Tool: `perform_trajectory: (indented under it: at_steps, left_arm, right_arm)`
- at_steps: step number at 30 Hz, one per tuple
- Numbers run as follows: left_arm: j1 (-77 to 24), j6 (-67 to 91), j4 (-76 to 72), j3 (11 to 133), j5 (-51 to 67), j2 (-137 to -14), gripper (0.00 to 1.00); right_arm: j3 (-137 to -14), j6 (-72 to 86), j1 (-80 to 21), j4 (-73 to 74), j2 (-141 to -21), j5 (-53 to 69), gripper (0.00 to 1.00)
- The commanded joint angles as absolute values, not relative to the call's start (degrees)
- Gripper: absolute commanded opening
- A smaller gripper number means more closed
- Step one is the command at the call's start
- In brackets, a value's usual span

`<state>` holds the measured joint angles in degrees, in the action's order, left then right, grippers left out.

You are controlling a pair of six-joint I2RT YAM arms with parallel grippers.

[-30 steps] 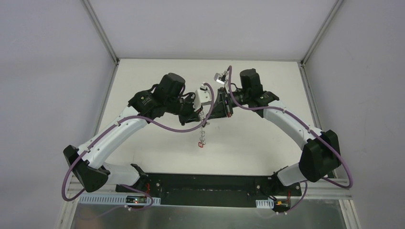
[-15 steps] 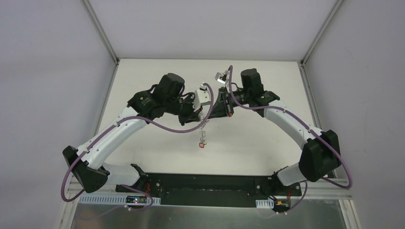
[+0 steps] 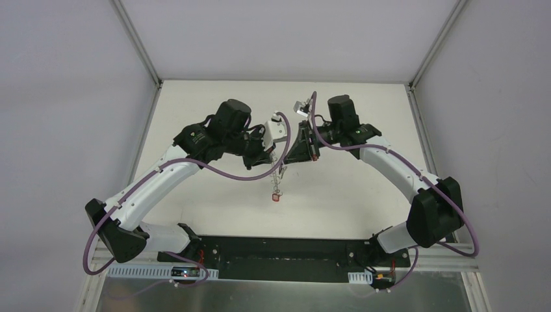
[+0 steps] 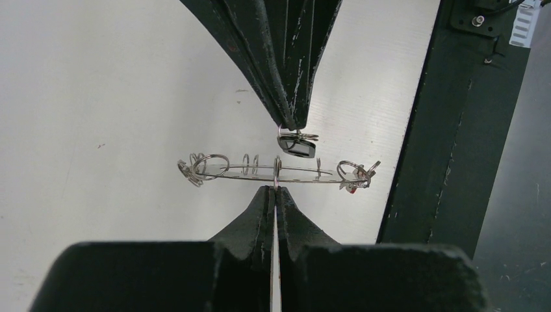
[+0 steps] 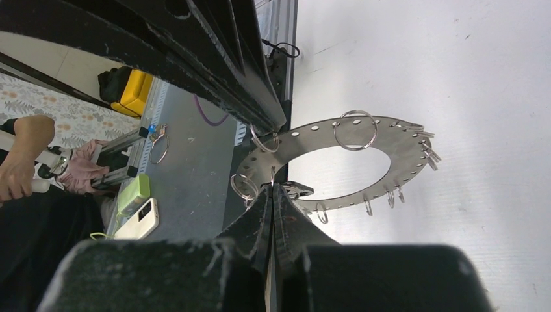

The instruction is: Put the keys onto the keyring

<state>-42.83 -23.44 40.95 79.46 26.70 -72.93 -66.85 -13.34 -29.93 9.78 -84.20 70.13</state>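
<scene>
Pale tabletop point(image 3: 351, 208) between plain grey walls point(image 3: 65, 97), keyring point(image 5: 403, 146) held above it

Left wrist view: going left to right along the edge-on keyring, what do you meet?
Bunched wire loops → black-headed key, pinched by the right end effector → red-headed key → black base plate.

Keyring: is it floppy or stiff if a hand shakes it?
Probably stiff: seen edge-on, the keyring looks flat and straight though the left hand pinches only one rim spot. Its small wire loops would likely swing and jingle.
</scene>
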Motion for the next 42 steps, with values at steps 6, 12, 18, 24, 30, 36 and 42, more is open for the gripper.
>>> perform_trajectory:
  at_steps: [6,12,18,24,30,36,42]
  left_arm:
    - [-43.4,-22.9,37.5,79.2,25.8,-71.2,0.00]
    - [-43.4,-21.6,37.2,79.6,27.4,-72.6,0.00]
    - [-43.4,-21.4,37.2,79.4,28.7,-72.7,0.00]
    - [-43.4,-21.3,37.1,79.2,28.9,-72.6,0.00]
    - [-43.4,-21.4,37.4,79.2,29.6,-72.5,0.00]
    - [-43.4,-21.6,37.2,78.7,29.2,-72.0,0.00]
    - [-43.4,-21.7,36.8,78.4,29.1,-72.3,0.00]
  right_arm:
    - [-67.2,-11.9,-29.7,7.2,-81.8,75.1,0.00]
    - [-66.8,-7.4,-30.5,2.6,-82.7,75.4,0.00]
    - [-66.8,-7.5,-30.6,2.6,-83.1,73.7,0.00]
    - [-66.9,-7.5,-30.7,2.5,-83.6,73.0,0.00]
    - [-66.8,-8.2,-30.8,3.3,-84.0,70.7,0.00]
    - [-67.3,-10.4,-30.7,5.7,-84.3,70.4,0.00]
    - [-67.2,-8.2,-30.8,3.7,-83.8,72.8,0.00]
